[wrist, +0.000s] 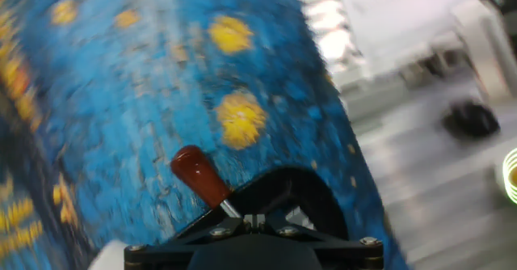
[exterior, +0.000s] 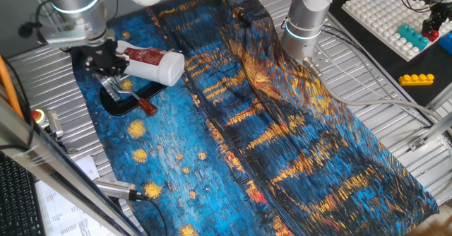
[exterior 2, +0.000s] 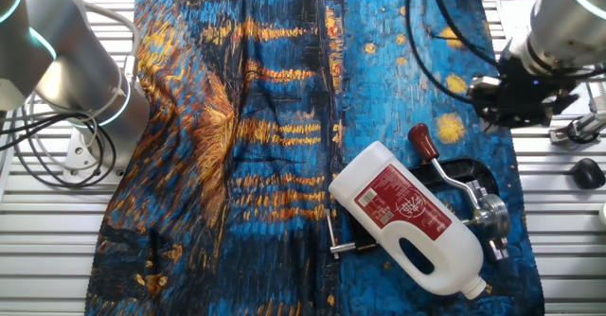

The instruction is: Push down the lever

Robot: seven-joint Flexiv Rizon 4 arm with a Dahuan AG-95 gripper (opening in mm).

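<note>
The lever is a thin silver bar with a red-brown tip, on a black-based clamp on the blue cloth. It also shows in both fixed views and in the hand view. A white bottle with a red label lies on its side against the clamp. My gripper is shut and empty, with its fingertips well above the bar behind the red tip. It does not touch it. The gripper shows black over the clamp in the fixed views.
A second arm's base stands on the cloth's far side. A black knob lies on the metal table beside the cloth. A white pegboard and a yellow brick lie at one corner. A red button is near the keyboard.
</note>
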